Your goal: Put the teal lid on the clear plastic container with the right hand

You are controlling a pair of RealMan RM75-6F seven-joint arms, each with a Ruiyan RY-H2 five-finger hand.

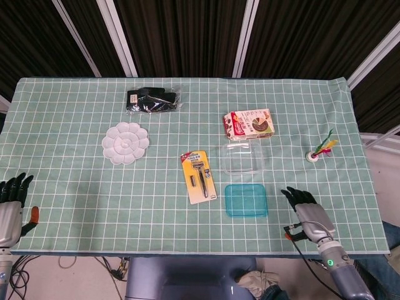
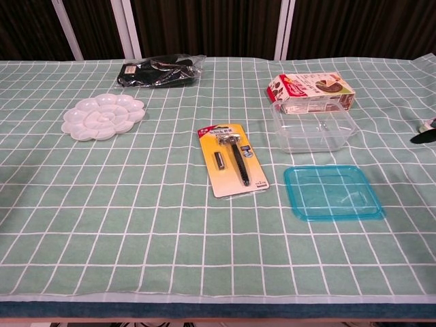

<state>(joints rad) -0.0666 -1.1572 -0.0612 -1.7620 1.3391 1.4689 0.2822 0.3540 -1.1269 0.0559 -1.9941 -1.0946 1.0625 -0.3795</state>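
The teal lid (image 1: pixel 246 200) (image 2: pixel 332 191) lies flat on the green checked cloth, just in front of the clear plastic container (image 1: pixel 245 157) (image 2: pixel 313 127), which stands uncovered. My right hand (image 1: pixel 307 214) hovers near the table's front edge, a short way right of the lid, fingers apart and holding nothing; only a dark fingertip (image 2: pixel 424 135) of it shows at the right edge of the chest view. My left hand (image 1: pixel 12 203) stays at the front left corner, off the cloth, fingers apart and empty.
A razor on a yellow card (image 1: pixel 199 176) lies left of the lid. A snack box (image 1: pixel 249 124) stands right behind the container. A white palette (image 1: pixel 125 143), a black bag (image 1: pixel 152 100) and a small feathered shuttlecock (image 1: pixel 320 150) lie farther off.
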